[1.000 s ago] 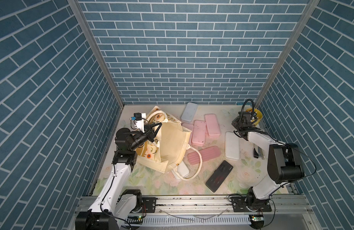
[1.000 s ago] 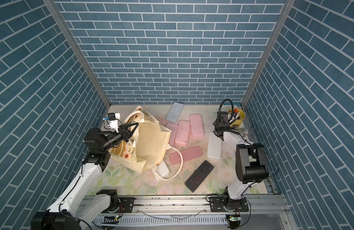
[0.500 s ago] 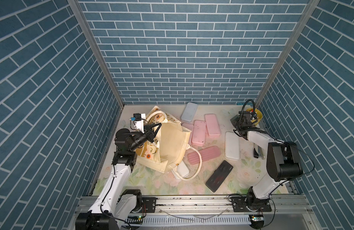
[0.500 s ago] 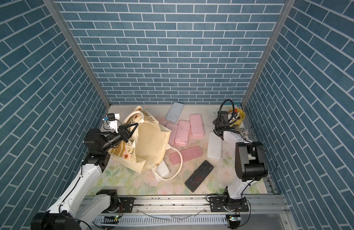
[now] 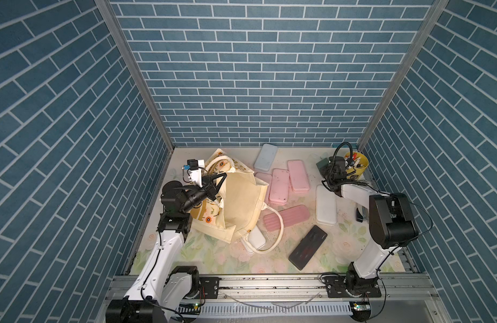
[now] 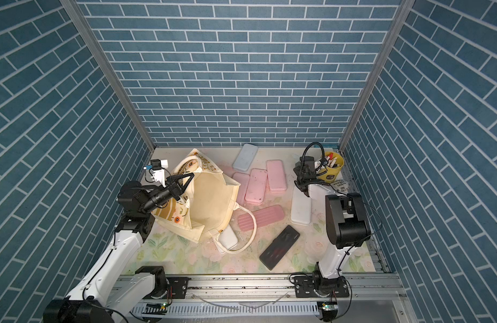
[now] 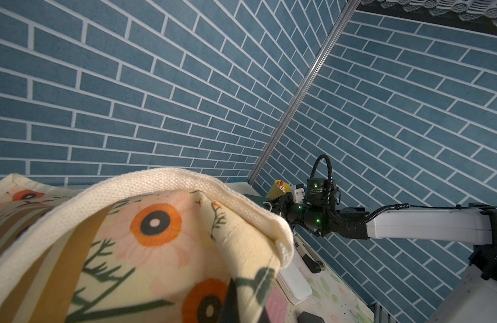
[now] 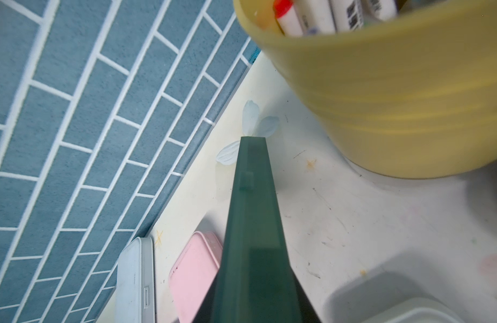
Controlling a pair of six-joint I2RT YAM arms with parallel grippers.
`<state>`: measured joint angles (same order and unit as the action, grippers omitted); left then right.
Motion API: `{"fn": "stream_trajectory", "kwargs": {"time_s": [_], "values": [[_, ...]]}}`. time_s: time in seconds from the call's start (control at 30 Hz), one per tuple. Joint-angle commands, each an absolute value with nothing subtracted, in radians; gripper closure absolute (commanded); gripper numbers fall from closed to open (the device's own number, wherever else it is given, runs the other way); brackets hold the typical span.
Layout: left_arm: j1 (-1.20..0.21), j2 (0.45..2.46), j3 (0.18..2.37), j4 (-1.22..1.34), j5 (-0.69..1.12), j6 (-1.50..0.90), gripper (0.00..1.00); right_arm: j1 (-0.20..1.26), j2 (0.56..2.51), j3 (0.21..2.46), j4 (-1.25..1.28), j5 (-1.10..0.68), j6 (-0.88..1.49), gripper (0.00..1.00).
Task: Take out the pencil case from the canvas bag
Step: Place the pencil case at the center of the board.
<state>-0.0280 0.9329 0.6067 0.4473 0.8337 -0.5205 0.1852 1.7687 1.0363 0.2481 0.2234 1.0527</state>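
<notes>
Our right claw (image 5: 326, 170) stayed pinched on the green case (image 8: 253, 218) at the far right beside the pot (image 5: 356, 167), having shifted a little sideways, while the left claw (image 5: 220, 179) kept pinching the bag (image 5: 241, 207) up at the left, so we judged the case already out and only needing setting down.
</notes>
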Motion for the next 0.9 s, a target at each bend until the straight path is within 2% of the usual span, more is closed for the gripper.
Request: {"fn": "stream_trajectory", "kwargs": {"time_s": [0.0,0.43,0.87], "values": [[-0.021,0.926,0.608,0.502,0.849,-0.518,1.00,0.192,1.814,1.015,0.208,0.214,1.102,0.92],[-0.022,0.920,0.607,0.496,0.849,-0.519,1.00,0.198,1.836,0.948,0.330,0.080,1.148,0.87],[-0.021,0.911,0.605,0.495,0.848,-0.518,1.00,0.197,1.788,0.919,0.263,0.095,1.146,0.70]]}}
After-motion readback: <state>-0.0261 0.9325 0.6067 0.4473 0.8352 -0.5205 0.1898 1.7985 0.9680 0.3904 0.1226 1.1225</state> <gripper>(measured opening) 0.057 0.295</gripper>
